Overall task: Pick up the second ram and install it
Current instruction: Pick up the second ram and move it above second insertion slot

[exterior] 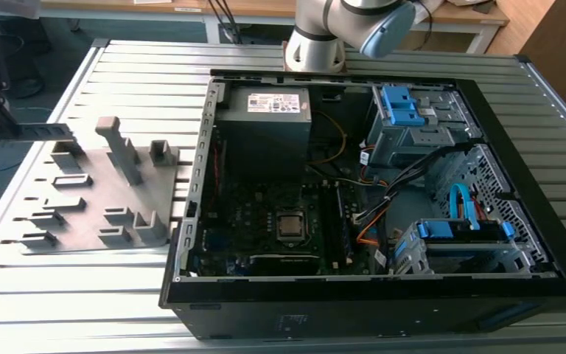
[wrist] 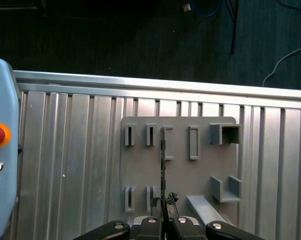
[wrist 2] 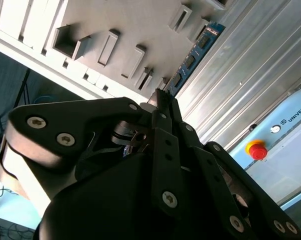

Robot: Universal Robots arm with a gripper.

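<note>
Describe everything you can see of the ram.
The ram is a long, thin stick: a blue-green circuit board with a row of flat black chips on one face. Edge-on in the first wrist view, it is a narrow dark line. The gripper is shut on the middle; the rest sticks straight out over the grey tray. In the exterior view it looks level and raised above the tray; whether its far end touches the tray I cannot tell.

Black satin end effector (wrist 2: 163, 100), bright metal screws (wrist 2: 169, 199). In its grip, second ram (wrist 2: 193, 56): matt circuit board. Beneath it, holder tray (wrist: 200, 172): smooth matt grey plastic. Under that, worktop (wrist: 65, 165): ribbed bare metal, dull sheen.
</note>
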